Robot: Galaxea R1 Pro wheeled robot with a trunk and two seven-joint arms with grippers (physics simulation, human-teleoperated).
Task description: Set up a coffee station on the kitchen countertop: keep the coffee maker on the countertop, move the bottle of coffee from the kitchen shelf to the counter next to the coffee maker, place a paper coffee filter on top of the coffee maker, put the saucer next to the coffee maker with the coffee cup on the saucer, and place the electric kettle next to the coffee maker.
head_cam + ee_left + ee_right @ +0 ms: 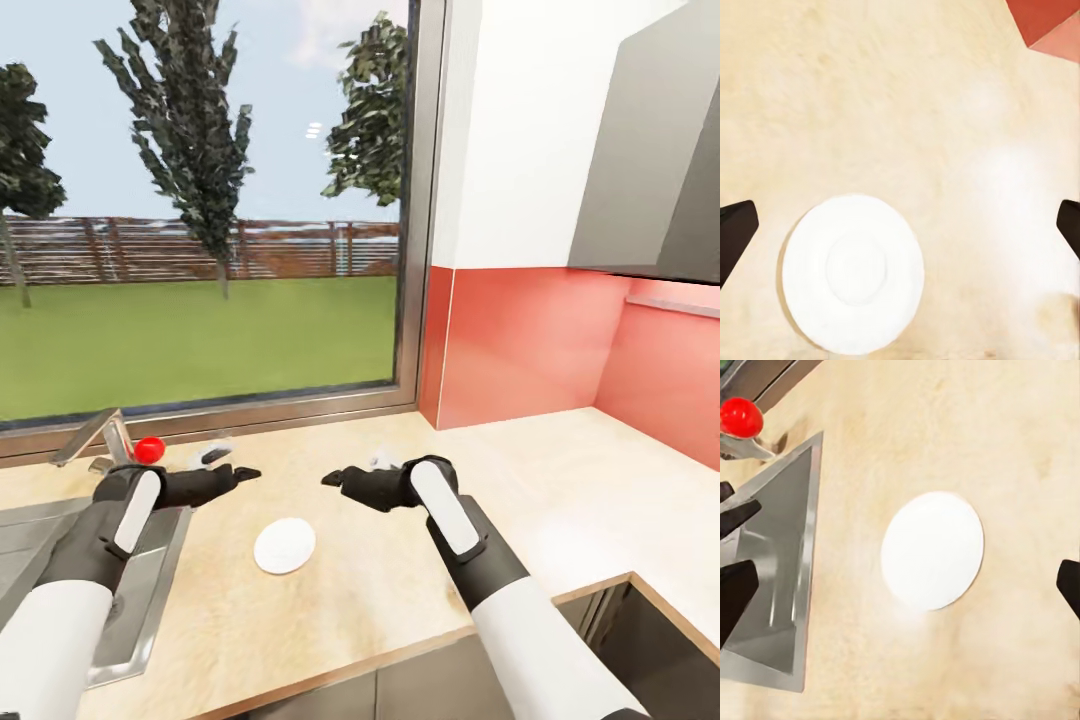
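Note:
A white round saucer [284, 546] lies flat on the beige countertop [520, 480], nearer to me than both grippers and between them. My left gripper [238, 470] hovers above the counter beside the sink, pointing right. My right gripper [335, 479] faces it, pointing left, a short gap apart. In the left wrist view the saucer [853, 274] sits below the wide-spread dark fingers [733, 234], with nothing between them. The right wrist view shows the saucer [932, 550] between its spread fingers [1069, 585] as well. Both grippers are open and empty.
A steel sink [60, 540] is set into the counter at the left, with a faucet and red knob [149, 449] behind it. A large window runs along the back. A red backsplash [520, 350] and a grey wall cabinet [650, 150] stand at the right, where the counter turns a corner.

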